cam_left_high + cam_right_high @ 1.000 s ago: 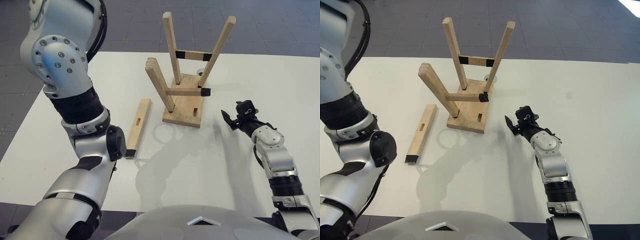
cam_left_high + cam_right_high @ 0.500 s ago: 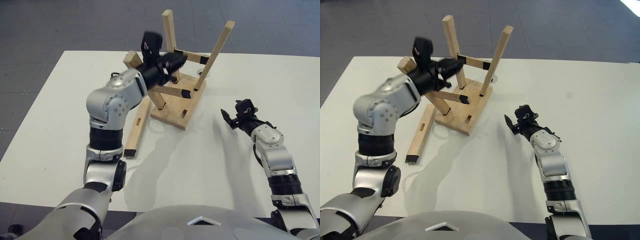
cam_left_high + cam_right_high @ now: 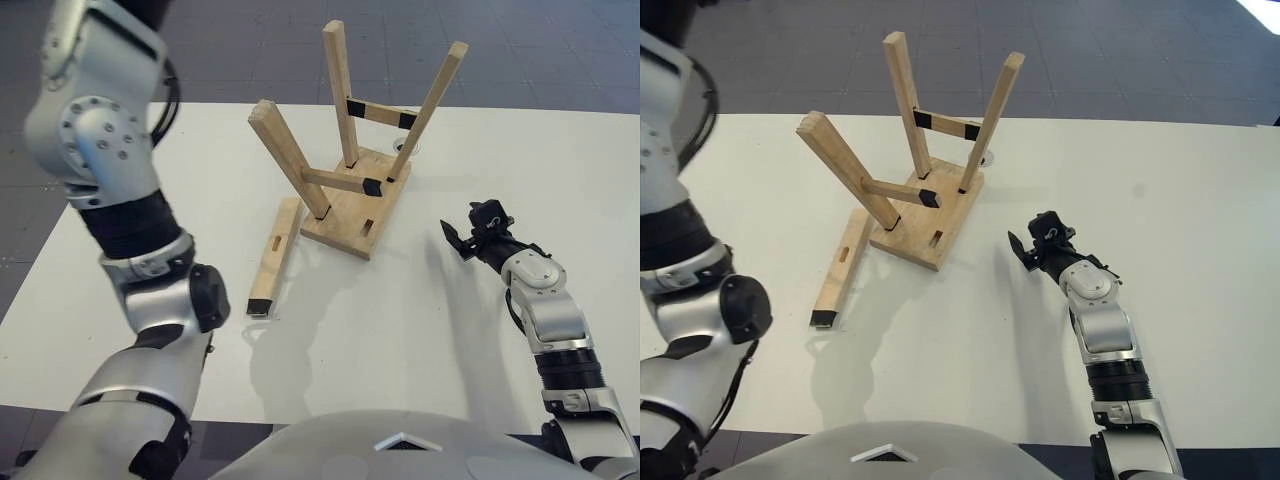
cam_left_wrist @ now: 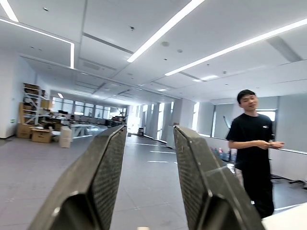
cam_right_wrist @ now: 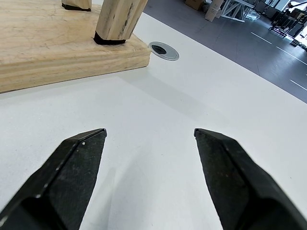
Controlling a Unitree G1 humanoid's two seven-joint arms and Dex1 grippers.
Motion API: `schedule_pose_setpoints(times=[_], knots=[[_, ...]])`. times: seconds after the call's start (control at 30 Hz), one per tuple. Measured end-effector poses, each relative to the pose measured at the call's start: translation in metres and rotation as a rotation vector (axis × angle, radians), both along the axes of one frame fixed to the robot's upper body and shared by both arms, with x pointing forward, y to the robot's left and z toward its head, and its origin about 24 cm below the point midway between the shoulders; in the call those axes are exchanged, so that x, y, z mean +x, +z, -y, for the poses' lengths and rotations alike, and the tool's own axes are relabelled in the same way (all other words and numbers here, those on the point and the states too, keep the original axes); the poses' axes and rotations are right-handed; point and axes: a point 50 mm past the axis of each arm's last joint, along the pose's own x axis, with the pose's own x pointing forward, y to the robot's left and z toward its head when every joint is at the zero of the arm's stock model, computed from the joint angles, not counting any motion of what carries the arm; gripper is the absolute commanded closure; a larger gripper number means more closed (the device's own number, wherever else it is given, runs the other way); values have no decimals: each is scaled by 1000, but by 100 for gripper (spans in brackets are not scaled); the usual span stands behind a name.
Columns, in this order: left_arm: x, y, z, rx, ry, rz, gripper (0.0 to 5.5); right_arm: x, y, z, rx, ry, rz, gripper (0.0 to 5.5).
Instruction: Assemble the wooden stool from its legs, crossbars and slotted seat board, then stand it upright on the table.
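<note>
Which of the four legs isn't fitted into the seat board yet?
The leg lying flat on the table, to the robot's left of the seat board. The other three stand slotted in the board, pointing up.

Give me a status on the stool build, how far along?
Done: three legs stand in the seat board, which lies upside down. One crossbar joins two of them; a second has a free end. In hand: nothing; left pincer and right pincer are open. Left: fit the loose leg lying beside the board, then flip the stool upright.
</note>
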Motion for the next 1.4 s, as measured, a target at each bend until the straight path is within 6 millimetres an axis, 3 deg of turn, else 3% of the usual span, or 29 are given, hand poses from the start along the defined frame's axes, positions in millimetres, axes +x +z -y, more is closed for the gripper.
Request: schedule_pose_setpoints(times=[0.1, 0.17, 0.2, 0.27, 0.33, 0.4, 0.47, 0.57, 0.73, 0.93, 1.17, 1.4], knots=[[-3, -25, -23, 54, 71, -71, 368, 0, 1, 0, -1, 0, 2, 211], [-11, -71, -48, 127, 145, -237, 368, -1, -1, 1, -3, -2, -3, 211], [-16, -87, -54, 182, 156, -297, 368, -2, -1, 2, -3, -3, -4, 211], [-31, -142, -63, 306, 164, -529, 368, -3, -2, 2, -3, -7, -7, 211], [-61, -199, -57, 374, 80, -834, 368, -4, -3, 4, -3, -11, -12, 211], [-82, -222, -42, 393, -16, -982, 368, -5, -3, 3, -2, -10, -12, 211], [-94, -222, -21, 436, -77, -1007, 350, -6, -3, 3, -3, -10, -15, 211], [-103, -214, -8, 480, -46, -975, 350, -8, -6, 4, -3, -11, -29, 211], [-121, -220, 7, 558, -14, -1027, 350, -12, -9, 4, -2, -10, -39, 211], [-133, -234, 20, 532, 8, -1068, 350, -11, -7, 3, -3, -8, -35, 211], [-137, -247, 18, 556, 55, -1068, 350, -12, -6, 3, -9, -5, -34, 211], [-141, -259, 15, 543, 73, -1107, 243, -13, -6, 3, -9, -6, -40, 211]])
